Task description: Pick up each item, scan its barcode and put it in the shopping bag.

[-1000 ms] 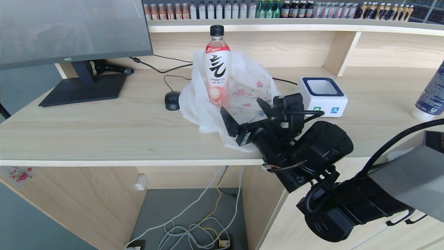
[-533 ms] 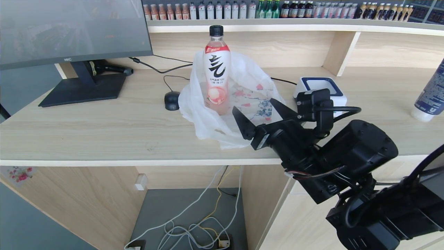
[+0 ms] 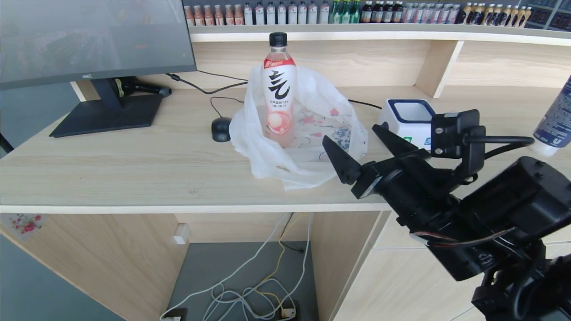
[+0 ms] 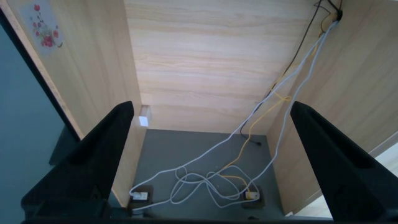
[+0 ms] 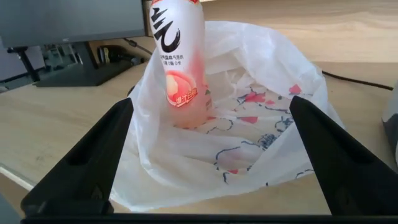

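A pink drink bottle with a black cap stands upright inside the white plastic shopping bag on the wooden counter. My right gripper hangs open just right of the bag's front edge, near the counter's front, with nothing between its fingers. In the right wrist view the bottle and the bag lie ahead between the spread fingers. My left gripper is open and points into the space under the counter, where cables run down to the floor.
A white scanner box with a dark rim sits right of the bag. A blue and white bottle stands at the counter's far right. A monitor and a mouse are to the left.
My right gripper has drawn back to the right, away from the bag, staying open. The bottle and bag have kept their place.
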